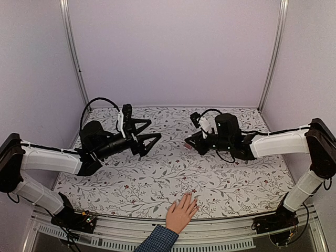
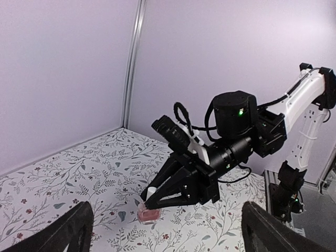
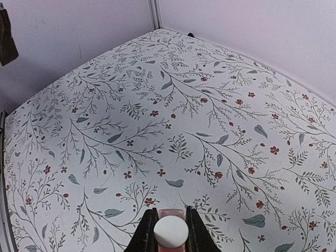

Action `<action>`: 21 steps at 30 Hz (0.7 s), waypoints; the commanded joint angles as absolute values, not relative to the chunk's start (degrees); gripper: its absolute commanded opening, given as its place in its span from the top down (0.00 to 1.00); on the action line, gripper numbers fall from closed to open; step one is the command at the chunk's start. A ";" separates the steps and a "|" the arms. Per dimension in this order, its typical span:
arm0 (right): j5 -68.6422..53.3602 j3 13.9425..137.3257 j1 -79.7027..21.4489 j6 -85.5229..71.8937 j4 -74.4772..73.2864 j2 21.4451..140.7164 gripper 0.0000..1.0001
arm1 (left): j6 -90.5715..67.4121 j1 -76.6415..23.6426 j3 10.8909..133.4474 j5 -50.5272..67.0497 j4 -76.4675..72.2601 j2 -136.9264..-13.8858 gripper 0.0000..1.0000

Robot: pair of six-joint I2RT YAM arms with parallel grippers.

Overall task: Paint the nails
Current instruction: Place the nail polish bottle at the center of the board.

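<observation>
Top external: right hand [image 1: 190, 143] clamps pink bottle [image 2: 148, 214] above table [image 1: 157, 178], likely for uncapping; left hand [image 1: 153, 130] spread wide, empty; nails [image 1: 187, 197] rest at near edge.

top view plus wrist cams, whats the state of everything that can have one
left black two-finger gripper, open, empty
right black two-finger gripper, shut on the bottle's body, just below the cap
small pink bottle with white cap, capped, upright, held
light-skinned human hand with blue checked cuff, flat, palm down
nails, too small to tell if painted
</observation>
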State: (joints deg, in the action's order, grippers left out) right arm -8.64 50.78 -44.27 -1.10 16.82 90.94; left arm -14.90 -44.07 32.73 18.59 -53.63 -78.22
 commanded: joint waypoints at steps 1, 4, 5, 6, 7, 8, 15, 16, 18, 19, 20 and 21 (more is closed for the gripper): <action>-6.82 49.32 -42.45 -3.38 27.35 95.77 0.98 | -15.27 -42.93 30.97 15.88 -52.86 -76.78 0.00; -6.15 48.78 -42.10 -4.01 30.91 98.96 0.98 | -15.21 -42.61 30.71 15.81 -52.68 -76.77 0.00; -5.84 48.86 -42.10 -3.99 31.51 100.40 0.98 | -15.13 -42.50 30.69 15.70 -52.65 -76.85 0.00; -5.74 48.87 -42.10 -3.89 32.21 101.19 0.97 | -15.16 -42.40 30.62 15.65 -52.76 -76.94 0.00; -5.65 48.80 -42.08 -3.81 32.91 102.22 0.97 | -15.17 -42.30 30.63 15.65 -52.89 -77.03 0.00; -5.52 48.74 -42.10 -3.71 33.48 102.94 0.97 | -15.15 -42.21 30.60 15.71 -53.03 -77.22 0.00; -4.23 47.98 -42.09 -3.95 37.12 107.19 0.96 | -15.74 -41.96 30.52 16.11 -54.29 -78.60 0.00; -4.15 48.05 -42.09 -3.95 37.25 107.90 0.96 | -15.85 -41.95 30.51 16.09 -54.36 -78.80 0.00; -4.11 48.08 -42.09 -3.96 37.45 108.86 0.96 | -15.82 -41.89 30.73 16.08 -54.33 -79.04 0.00; -4.08 48.08 -42.09 -3.91 37.53 109.41 0.96 | -15.82 -41.89 30.72 16.02 -54.44 -79.16 0.00; -3.97 48.08 -42.10 -3.87 37.65 109.68 0.96 | -15.82 -41.85 30.81 16.04 -54.40 -79.33 0.00; -3.96 47.96 -42.06 -3.80 37.71 109.97 0.95 | -15.84 -41.77 30.81 16.00 -54.44 -79.49 0.00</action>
State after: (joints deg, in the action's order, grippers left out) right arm -5.06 48.36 -42.30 -3.55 34.33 108.18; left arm -15.27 -42.72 31.00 16.05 -53.15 -78.63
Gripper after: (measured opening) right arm 0.149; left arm 0.997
